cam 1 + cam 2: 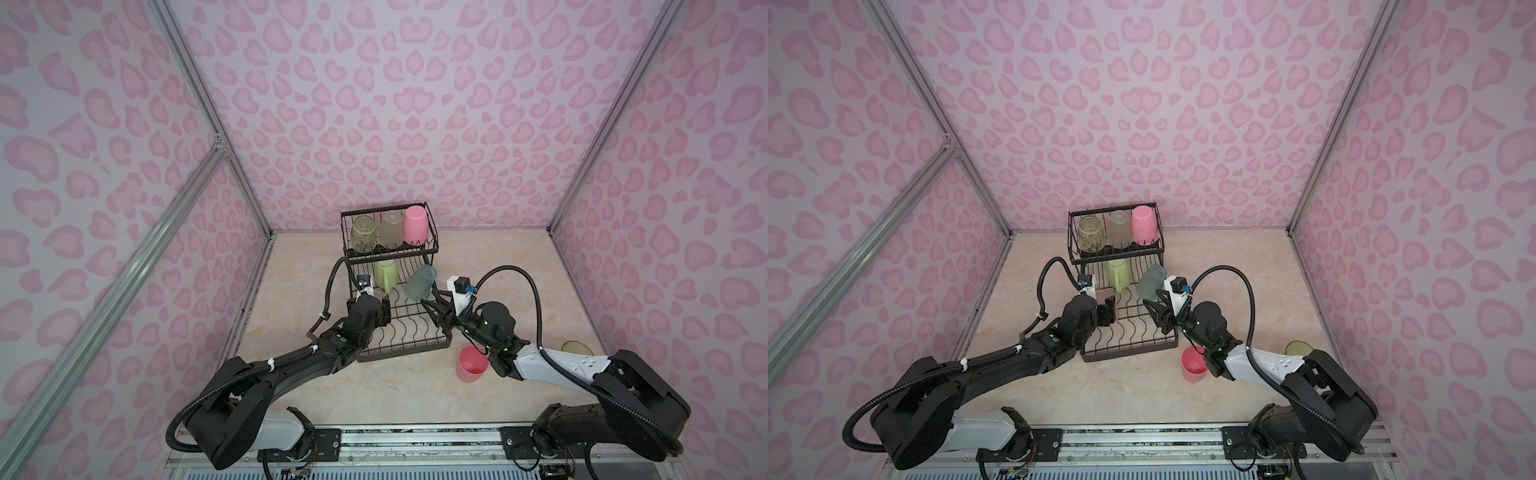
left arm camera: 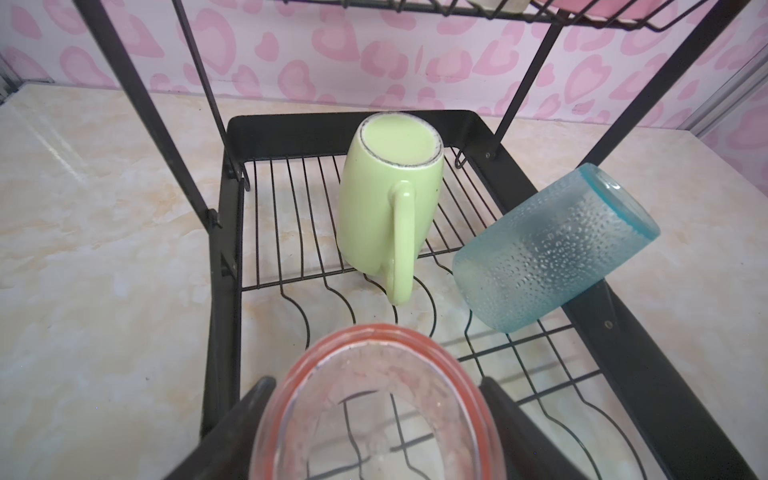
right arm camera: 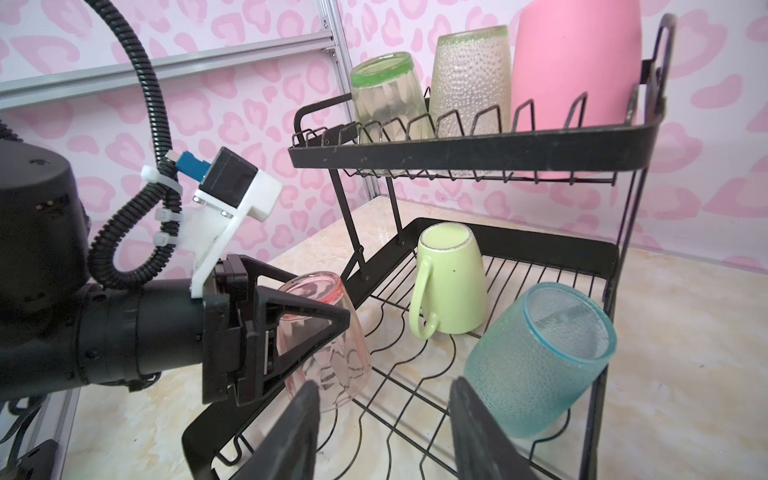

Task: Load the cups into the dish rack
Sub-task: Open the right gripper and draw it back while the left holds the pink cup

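Pink-orange cup (image 3: 332, 365), held by left end effector (image 2: 376, 386), shows its side best from right wrist; right end effector (image 3: 382, 388) gapes.

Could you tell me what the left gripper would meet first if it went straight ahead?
Most likely the handle of the upside-down pale green mug in the black wire dish rack, though depth is unclear.

Work surface: beige marbled tabletop (image 1: 374, 395), flat, seen in both top views. Enclosure: three walls papered lilac with pink heart blotches (image 1: 395, 104). Aluminium struts stand at the left rear corner (image 1: 199, 95) and the right rear corner (image 1: 620, 108); a diagonal aluminium brace (image 1: 143, 257) crosses the left wall. Metal rail (image 1: 415, 440) along the front edge.
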Controlling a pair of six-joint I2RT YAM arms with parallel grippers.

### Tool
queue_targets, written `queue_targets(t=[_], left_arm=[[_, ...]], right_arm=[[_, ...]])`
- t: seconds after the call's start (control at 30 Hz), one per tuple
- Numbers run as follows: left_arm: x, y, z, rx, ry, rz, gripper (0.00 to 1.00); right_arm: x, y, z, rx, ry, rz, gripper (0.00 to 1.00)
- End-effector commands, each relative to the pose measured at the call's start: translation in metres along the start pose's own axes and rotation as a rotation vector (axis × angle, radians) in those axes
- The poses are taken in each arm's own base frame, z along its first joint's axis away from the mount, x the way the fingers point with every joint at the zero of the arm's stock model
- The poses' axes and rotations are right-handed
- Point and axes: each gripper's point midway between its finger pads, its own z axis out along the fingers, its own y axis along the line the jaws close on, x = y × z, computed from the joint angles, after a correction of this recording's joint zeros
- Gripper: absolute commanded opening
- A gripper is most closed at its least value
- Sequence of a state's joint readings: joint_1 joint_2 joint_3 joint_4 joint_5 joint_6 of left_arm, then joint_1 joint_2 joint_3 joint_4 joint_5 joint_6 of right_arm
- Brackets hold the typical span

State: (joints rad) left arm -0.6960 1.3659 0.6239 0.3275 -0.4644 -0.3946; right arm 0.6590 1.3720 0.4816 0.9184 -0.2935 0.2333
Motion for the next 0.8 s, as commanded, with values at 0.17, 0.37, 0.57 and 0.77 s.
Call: queue_targets(t=[0.17, 0.37, 0.57, 0.77], left_arm=[[-0.012, 0.014, 0.010, -0.101, -0.140, -0.030, 0.51], [-0.003, 0.021, 0.019, -0.146, -0.149, -0.030, 0.51], [0.002, 0.021, 0.028, -0.170, -0.145, -0.026, 0.51], [0.010, 0.025, 0.035, -0.196, -0.137, -0.013, 0.51]], right_arm=[[-0.006, 0.003, 0.002, -0.030, -0.049, -0.002, 0.50], [-0.001, -0.004, -0.001, -0.019, -0.051, 0.003, 0.50], [0.002, -0.014, -0.002, 0.022, -0.028, 0.041, 0.50], [0.004, -0.025, -0.010, 0.106, 0.016, 0.069, 0.49]])
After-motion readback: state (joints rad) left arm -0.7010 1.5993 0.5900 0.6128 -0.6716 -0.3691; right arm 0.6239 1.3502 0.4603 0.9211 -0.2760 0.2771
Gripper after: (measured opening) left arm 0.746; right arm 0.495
